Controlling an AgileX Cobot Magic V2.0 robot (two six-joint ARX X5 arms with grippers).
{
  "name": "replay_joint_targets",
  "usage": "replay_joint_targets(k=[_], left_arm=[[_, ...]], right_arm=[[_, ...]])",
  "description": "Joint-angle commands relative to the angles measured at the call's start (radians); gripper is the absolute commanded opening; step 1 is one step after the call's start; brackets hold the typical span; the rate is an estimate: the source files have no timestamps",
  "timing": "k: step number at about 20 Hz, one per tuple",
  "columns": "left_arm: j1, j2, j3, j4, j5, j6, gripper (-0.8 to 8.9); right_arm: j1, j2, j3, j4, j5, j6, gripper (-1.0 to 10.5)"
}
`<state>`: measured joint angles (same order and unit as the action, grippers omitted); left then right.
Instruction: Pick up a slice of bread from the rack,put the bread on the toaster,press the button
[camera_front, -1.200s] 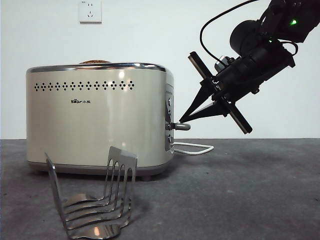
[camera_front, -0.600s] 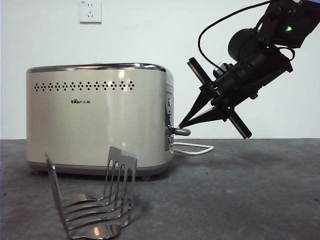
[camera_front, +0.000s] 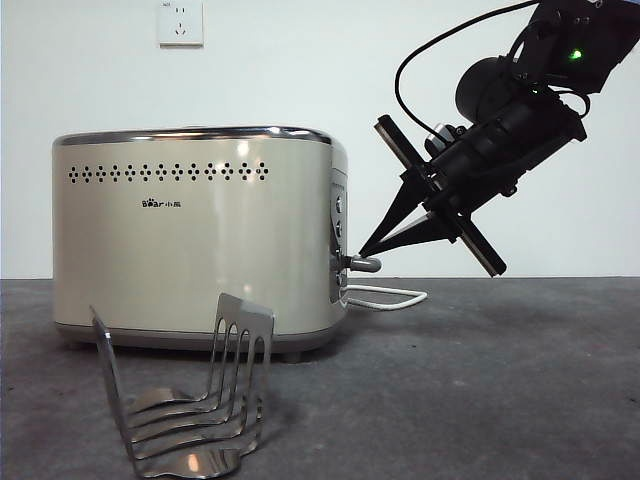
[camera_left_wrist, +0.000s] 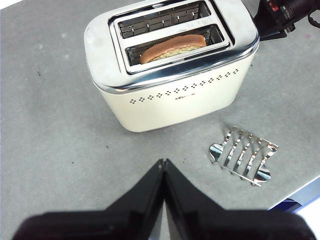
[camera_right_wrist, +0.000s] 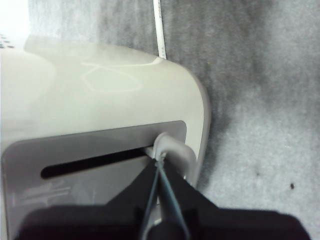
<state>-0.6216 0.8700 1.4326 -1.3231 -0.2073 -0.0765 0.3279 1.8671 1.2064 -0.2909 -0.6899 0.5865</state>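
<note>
Pressing down from the upper right, the right gripper (camera_front: 363, 244), its jaws pressed together, is seen with its tip on the button (camera_front: 361, 264) at the toaster (camera_front: 190, 235)'s right end. The slice of bread (camera_left_wrist: 172, 47) is sunk in the nearer slot. The rack (camera_front: 185, 400) stands near the front, while the left gripper (camera_left_wrist: 163, 162), also closed, is held above.

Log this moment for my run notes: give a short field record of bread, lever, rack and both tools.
bread: slice of bread sunk in one slot of the toaster
button: lever low in its slot
right tool: shut, tips on the lever from above
left tool: shut, held above the table, away from the toaster
rack: holds no bread, in front of the toaster
</note>
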Motion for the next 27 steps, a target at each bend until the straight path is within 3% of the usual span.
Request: replay_joint_targets(k=[1,22,27], left_arm=[[0.004,-0.004,-0.005,0.003,-0.002,-0.005,-0.08],[0.004,-0.004,-0.005,0.003,0.005,-0.005,-0.08],[0.004,-0.005,-0.005,0.003,0.005,-0.005,-0.08]], right_arm=[[0.006,0.067,-0.050,-0.067,0.077,-0.006,-0.1],[0.007,-0.143,0.050,-0.064,0.068,0.002,-0.1],[0.007,-0.258,0.088,-0.130,0.072,-0.043,0.0]])
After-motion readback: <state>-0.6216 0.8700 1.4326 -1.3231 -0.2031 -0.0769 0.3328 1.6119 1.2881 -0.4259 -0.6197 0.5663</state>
